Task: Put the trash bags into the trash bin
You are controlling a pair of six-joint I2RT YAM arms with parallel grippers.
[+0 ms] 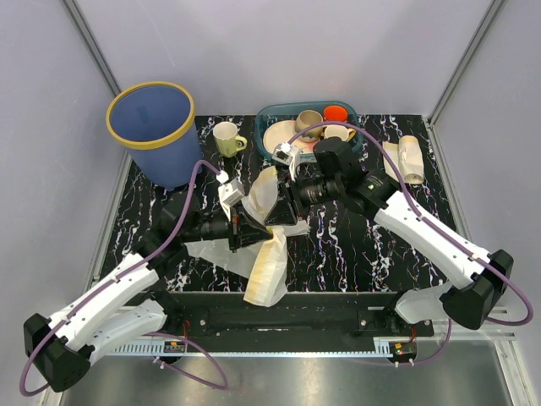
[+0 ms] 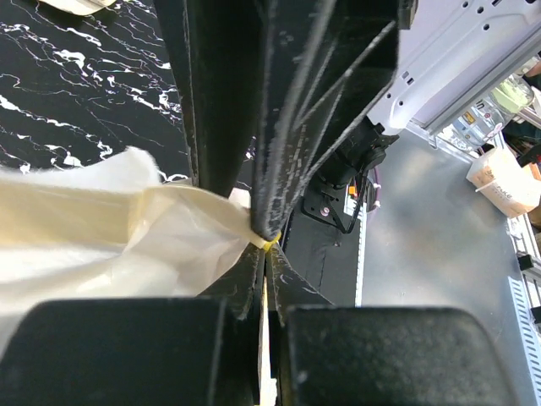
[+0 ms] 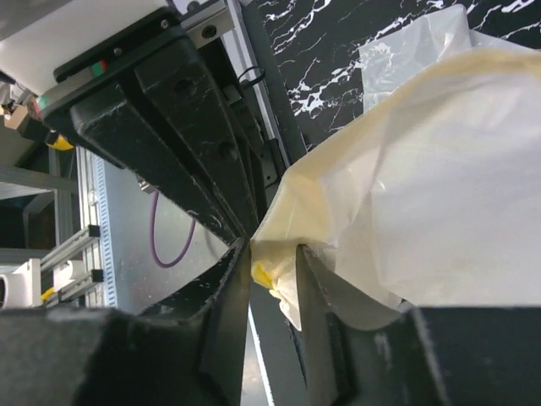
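Bench (image 1: 355, 245): open room between sack and bin.
Trash bin (image 1: 165, 161): far-left corner, mouth up, mug (image 1: 226, 139) just beside.
Large sack (image 1: 266, 266): centre, draped over the near edge; likely light, limp, slippery; best taken at the bunched hem.
Left end effector (image 2: 266, 245): pinched shut on its film.
Right end effector (image 3: 272, 254): closing around the same hem.
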